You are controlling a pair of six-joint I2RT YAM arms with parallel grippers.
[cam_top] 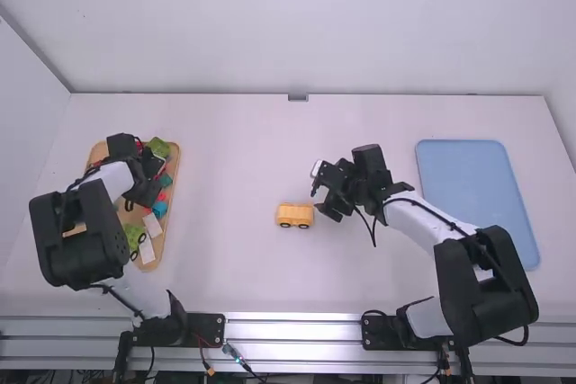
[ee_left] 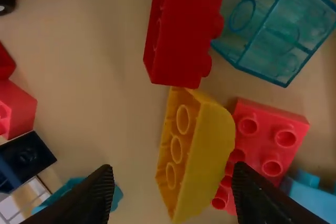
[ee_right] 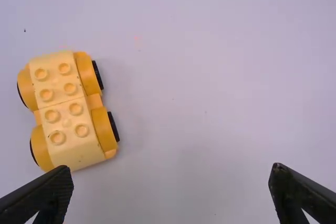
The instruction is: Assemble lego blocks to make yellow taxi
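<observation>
Left pincer [ee_left: 173, 168] closing over yellow block [ee_left: 206, 156], desk [cam_top: 225, 276] 9 o'clock; probably light, stiff, slick on its curve; best gripped across its width; right pincer [ee_right: 170, 167] released.

High view far above, wrist views close, all facing down, high and right sharing car [cam_top: 294, 214]

Yellow wheeled base [cam_top: 295, 215] sits upright on table [cam_top: 225, 267] — curved yellow block [ee_left: 209, 153] tipped in tray [ee_left: 89, 77].
</observation>
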